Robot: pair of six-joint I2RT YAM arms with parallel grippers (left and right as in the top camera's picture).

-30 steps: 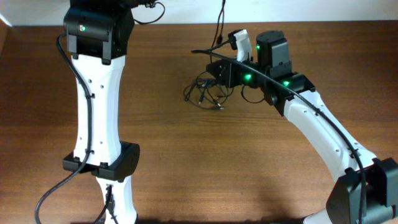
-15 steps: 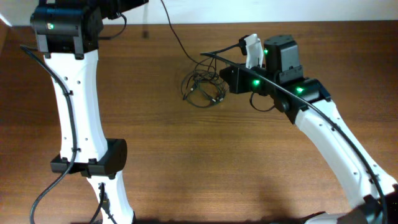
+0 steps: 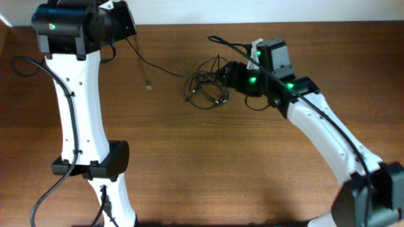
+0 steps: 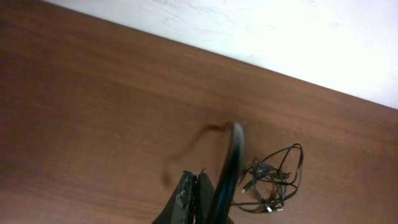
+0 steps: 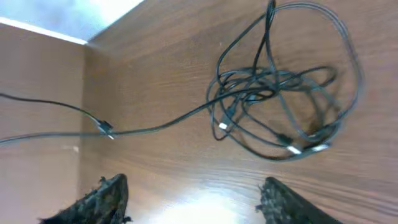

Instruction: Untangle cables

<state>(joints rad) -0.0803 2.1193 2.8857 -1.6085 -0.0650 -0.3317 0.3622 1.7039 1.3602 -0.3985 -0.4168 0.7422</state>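
The tangled clump of thin black cables lies on the brown wooden table, near its far edge. The left gripper is clamped shut on 1 strand leading out of the clump. The right gripper hovers just beside the clump, fingers wide apart and empty. It should probably pin the clump while the left draws slowly, so loops slip rather than tighten.

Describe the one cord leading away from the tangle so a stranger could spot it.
On the brown wooden table, find the knotted clump of thin black cords near the right gripper. One thin black cord leaves the clump toward the left arm and runs to the left gripper, which is shut on it. Unlike its looped neighbours, it is a single long strand.
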